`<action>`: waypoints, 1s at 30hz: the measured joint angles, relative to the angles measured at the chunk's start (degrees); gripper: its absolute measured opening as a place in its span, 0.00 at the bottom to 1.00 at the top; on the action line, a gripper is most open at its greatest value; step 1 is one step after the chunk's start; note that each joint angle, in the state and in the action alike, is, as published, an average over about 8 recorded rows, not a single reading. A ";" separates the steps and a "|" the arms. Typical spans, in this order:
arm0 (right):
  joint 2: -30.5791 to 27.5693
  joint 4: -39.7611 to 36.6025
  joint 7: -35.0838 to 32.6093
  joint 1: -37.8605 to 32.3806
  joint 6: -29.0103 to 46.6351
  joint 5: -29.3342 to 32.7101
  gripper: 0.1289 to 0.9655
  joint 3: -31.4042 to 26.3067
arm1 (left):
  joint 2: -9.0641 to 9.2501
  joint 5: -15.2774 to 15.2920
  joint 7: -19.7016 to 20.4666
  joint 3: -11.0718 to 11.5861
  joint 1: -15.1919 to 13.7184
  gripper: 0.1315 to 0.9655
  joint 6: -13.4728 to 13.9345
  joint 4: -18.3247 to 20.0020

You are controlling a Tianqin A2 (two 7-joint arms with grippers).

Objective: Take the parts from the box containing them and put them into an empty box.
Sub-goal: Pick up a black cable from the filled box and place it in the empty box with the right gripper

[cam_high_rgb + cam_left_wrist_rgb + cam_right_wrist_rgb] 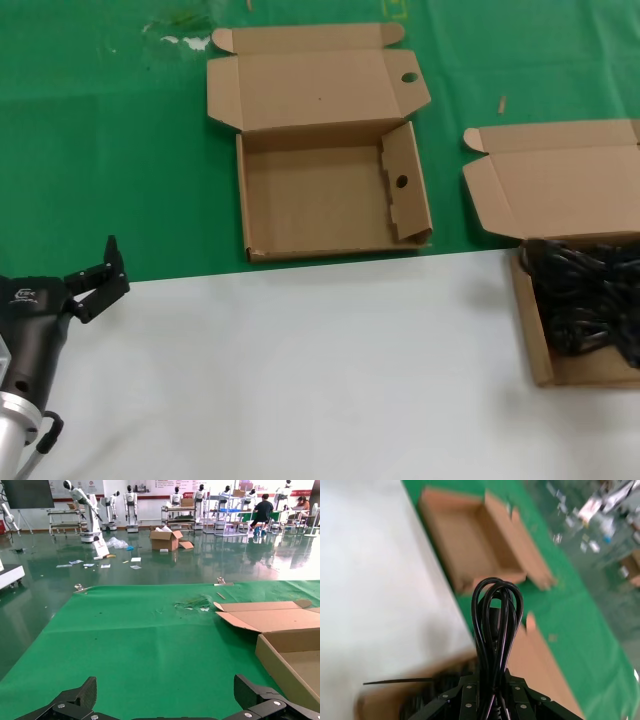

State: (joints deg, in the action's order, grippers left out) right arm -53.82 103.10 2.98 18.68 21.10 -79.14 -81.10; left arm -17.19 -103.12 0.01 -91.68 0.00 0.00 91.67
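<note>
While my left gripper (pixel 103 275) waits with its jaws spread wide and empty at the left edge of the bench, just where the white sheet (pixel 300 370) meets the green cloth (pixel 100 150), the work belongs to my other arm. Moving rightward, the empty box (pixel 320 205) sits toward the far middle of the bench on the green cloth, its near wall touching the seam with the white sheet; its lid lies folded back, one round hole in a lid tab and another in the upright side flap, and nothing lies inside. Further right, at the right edge of the bench, stands the box containing them (pixel 535 340), lid also open, with the remaining parts (pixel 590 300) heaped dark and tangled within. My right gripper (pixel 490 695) does not show from the head, but its own wrist camera finds its jaws closed narrow on one cable bundle (pixel 496 625), whose loops stand up clear of the fingers, with the full box below and the empty box (pixel 465 545) farther off. I judge this to be the carry: one bundle lifted, not yet delivered. The next move calls for swinging leftward over the empty box, clearing its upright flap, lowering, and only then releasing so the loops fall inside the walls.
</note>
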 joint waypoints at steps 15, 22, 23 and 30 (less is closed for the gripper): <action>16.22 -2.97 -15.57 -21.48 -2.14 0.66 0.10 -19.61 | 0.00 0.00 0.00 0.00 0.00 1.00 0.00 0.00; 24.96 -10.96 -25.32 -33.58 -1.91 -1.12 0.10 -27.96 | 0.00 0.00 0.00 0.00 0.00 1.00 0.00 0.00; 25.93 -12.12 -26.70 -34.97 -1.90 -1.46 0.10 -28.79 | 0.00 0.00 0.00 0.00 0.00 1.00 0.00 0.00; 30.36 -19.94 -35.25 -42.03 -2.64 -2.99 0.10 -32.45 | 0.00 0.00 0.00 0.00 0.00 1.00 0.00 0.00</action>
State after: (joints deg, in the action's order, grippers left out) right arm -23.46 83.15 -32.27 -23.35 18.46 -82.13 -113.55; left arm -17.19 -103.12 0.01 -91.68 0.00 0.00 91.67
